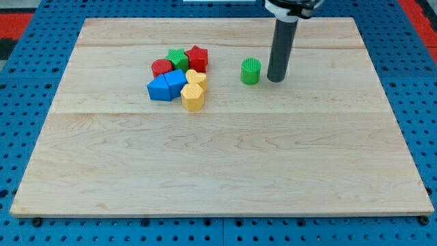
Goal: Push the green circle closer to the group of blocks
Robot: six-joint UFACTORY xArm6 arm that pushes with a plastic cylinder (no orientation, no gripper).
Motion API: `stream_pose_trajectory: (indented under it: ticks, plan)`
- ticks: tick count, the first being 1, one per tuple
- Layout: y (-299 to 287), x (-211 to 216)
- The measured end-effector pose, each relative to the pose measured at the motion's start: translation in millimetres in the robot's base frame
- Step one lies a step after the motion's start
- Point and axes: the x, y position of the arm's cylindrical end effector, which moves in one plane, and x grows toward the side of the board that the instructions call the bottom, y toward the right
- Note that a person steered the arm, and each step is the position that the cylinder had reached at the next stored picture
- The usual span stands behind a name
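The green circle (250, 71) stands alone on the wooden board, right of the group of blocks. My tip (275, 80) is just right of the green circle, with a small gap between them. The group sits left of centre near the view's top: a red circle (162, 67), a green star (177, 59), a red star (196, 58), a blue cube (160, 88), a blue triangle (176, 83), a yellow heart (196, 78) and a yellow hexagon (192, 97). They touch one another.
The wooden board (218, 164) lies on a blue perforated table (27, 102). The arm's white and black body (290, 7) hangs over the board's top edge.
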Motion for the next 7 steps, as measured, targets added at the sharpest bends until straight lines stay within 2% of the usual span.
stream_pose_trajectory:
  ticks: [2, 3, 4, 6, 7]
  plan:
    - [-48.8, -0.1]
    - [-11.7, -9.6]
    - [-12.5, -23.1]
    - [-89.1, -23.3]
    - [-98.1, -23.3]
